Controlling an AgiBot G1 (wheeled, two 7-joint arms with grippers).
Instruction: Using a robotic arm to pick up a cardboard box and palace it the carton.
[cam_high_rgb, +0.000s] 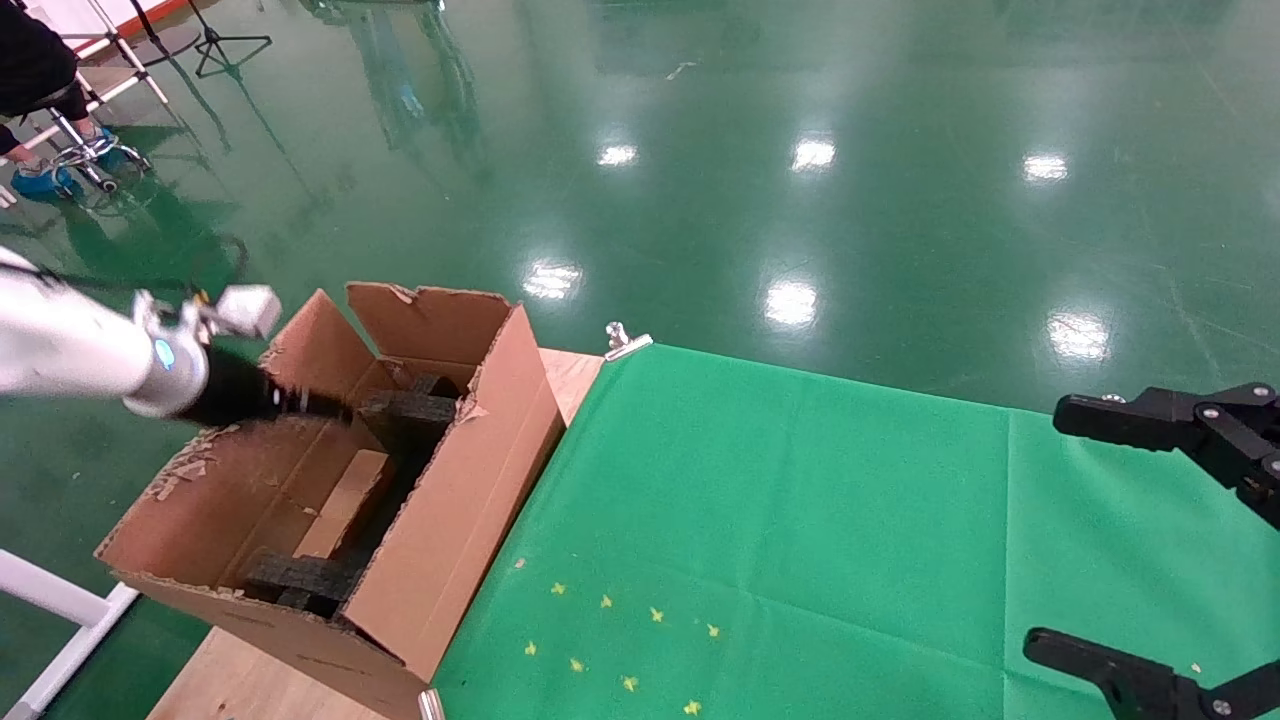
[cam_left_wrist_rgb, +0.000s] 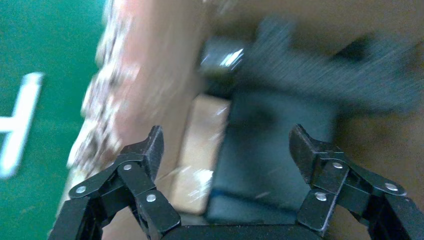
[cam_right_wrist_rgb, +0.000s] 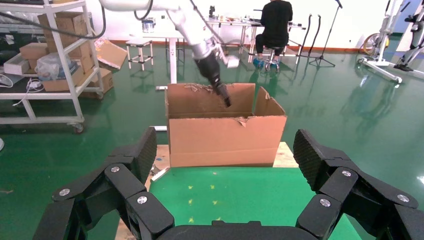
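Left of frame, the corrugated carton (cam_high_rgb: 440, 520) with ragged flaps is seen on the wooden table (cam_high_rgb: 240, 685). The slim glossy-taped cardboard box (cam_high_rgb: 343, 505) lies inside among dark foam blocks (cam_high_rgb: 405, 415). The left gripper (cam_left_wrist_rgb: 225, 150) is held above it, spread wide, empty. The right gripper (cam_right_wrist_rgb: 225, 160), lower right, is parked wide open over green cloth (cam_high_rgb: 800, 520).

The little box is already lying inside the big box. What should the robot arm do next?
Probably lift the left gripper straight up out of the carton. It looks open and empty, and the cardboard box already lies inside among the dark foam blocks, so nothing seems left to place.
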